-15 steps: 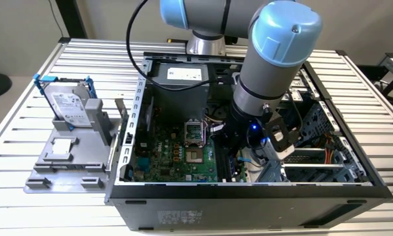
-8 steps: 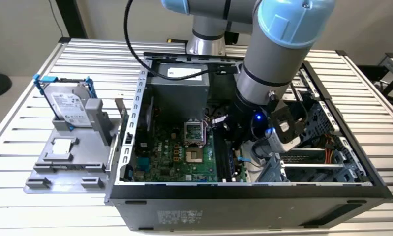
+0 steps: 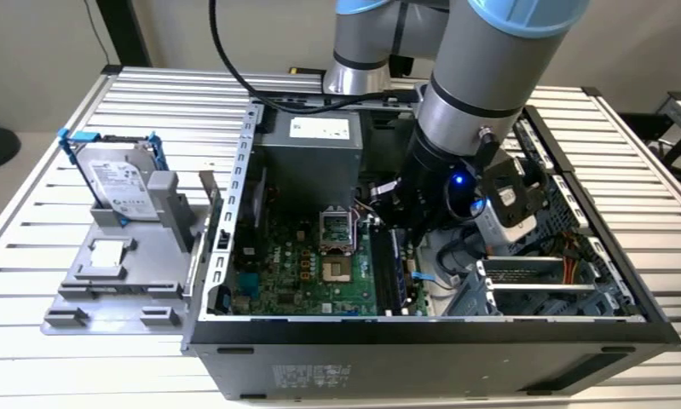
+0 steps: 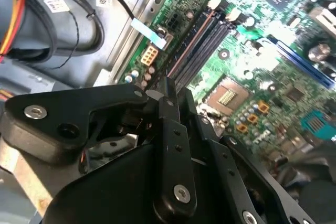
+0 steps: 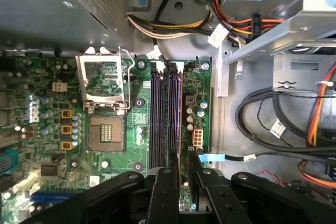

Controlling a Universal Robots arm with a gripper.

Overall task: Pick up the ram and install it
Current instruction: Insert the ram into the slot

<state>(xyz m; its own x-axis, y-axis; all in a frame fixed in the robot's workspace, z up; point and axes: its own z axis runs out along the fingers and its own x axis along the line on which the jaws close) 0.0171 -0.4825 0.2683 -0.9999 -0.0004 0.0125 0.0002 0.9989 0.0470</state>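
Arm reached down into the open case (image 3: 431, 358), laid on its side on the slatted tabletop (image 3: 22, 256) so the motherboard (image 3: 306, 273) faced up for access from above.

End effector (image 3: 400, 213) hung low over the bank of memory slots (image 5: 155, 114), lined up with their length, presumably so a stick could go straight down. In the first wrist view the end effector (image 5: 181, 182) sat at one end of the bank. Clenched or released: could not tell.

The ram (image 5: 172, 114), by my reading, was the thin dark strip seen edge-on, running along the slots and ending under the end effector. Over a slot or already in it: could not tell. Seating clips were not readable either.

CPU socket (image 5: 105, 132) lay bare beside the slots, its frame open.

Hard drive (image 3: 118, 183) in its blue frame stood on a grey fixture (image 3: 107, 294) outside the case, well apart, parked clear of the work.

Writing: white labels on the drive, on the power supply (image 3: 317, 128) and on the cable tags (image 5: 277, 128); print too small to read.
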